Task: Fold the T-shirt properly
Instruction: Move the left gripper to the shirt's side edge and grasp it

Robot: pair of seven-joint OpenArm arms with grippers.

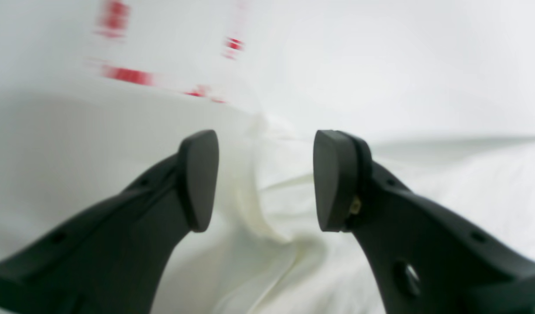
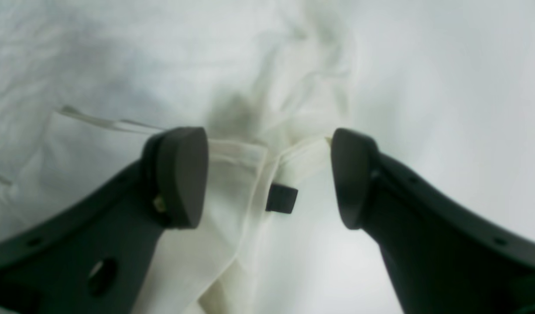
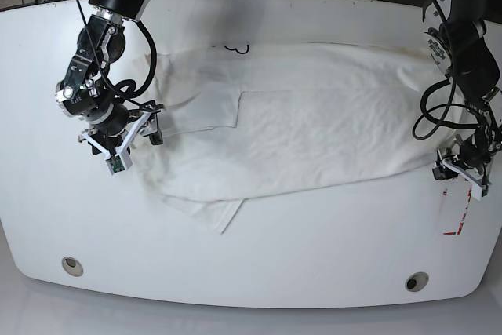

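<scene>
Black padded fingers (image 2: pixel 180 174) fill the lower half of the right wrist view, jaws spread wide with nothing between them but cloth lying below. The right gripper (image 2: pixel 267 179) straddles a bunched hem of the T-shirt (image 3: pixel 314 135), where a small dark label (image 2: pixel 282 198) sits just below the gap; that placement reads as lining up a pinch on the neck end of the garment. In the left wrist view the left gripper (image 1: pixel 265 181) is likewise wide, empty, its pads either side of a raised ridge of white fabric in the middle of the frame, probably the hem corner it means to take. Red marks (image 1: pixel 128 75) on the table (image 3: pixel 259 264), blurred in the upper left of that view, lie just beyond the cloth edge.

From the base view the shirt lies spread across the middle of the white table, partly folded lengthwise, a flap poking out at its lower left. Each arm sits at one end of the shirt, left of frame and right of frame, which suits lifting both ends together for the next fold.
</scene>
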